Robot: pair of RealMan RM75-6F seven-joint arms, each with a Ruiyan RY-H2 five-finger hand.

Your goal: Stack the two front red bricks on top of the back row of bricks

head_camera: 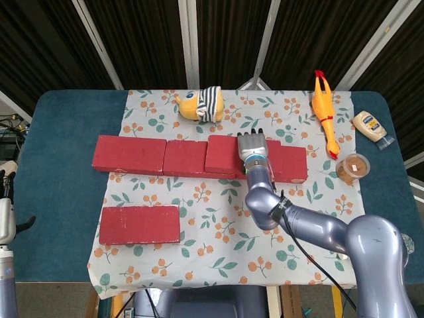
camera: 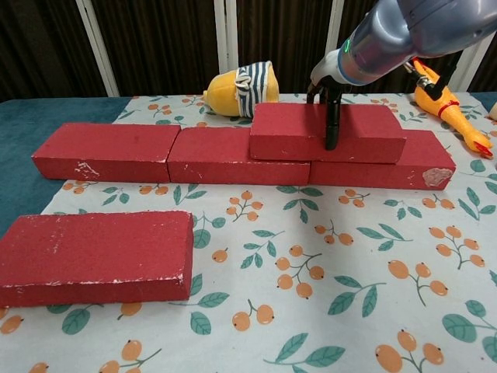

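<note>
A row of three red bricks lies across the back of the cloth: left (head_camera: 129,154), middle (head_camera: 185,159) and right (head_camera: 291,164). A fourth red brick (head_camera: 222,154) lies on top of that row, over the joint of the middle and right ones (camera: 295,132). My right hand (head_camera: 252,147) grips this top brick from above, one finger down its front face (camera: 331,124) and the others behind it. Another red brick (head_camera: 139,225) lies flat at the front left (camera: 93,256). My left hand (head_camera: 5,222) shows only partly at the far left edge, away from the bricks.
A yellow striped plush toy (head_camera: 199,105) lies behind the row. A rubber chicken (head_camera: 324,109), a mayonnaise bottle (head_camera: 369,126) and a cup of brown stuff (head_camera: 352,169) sit at the right. The floral cloth (head_camera: 218,245) covers the table's middle.
</note>
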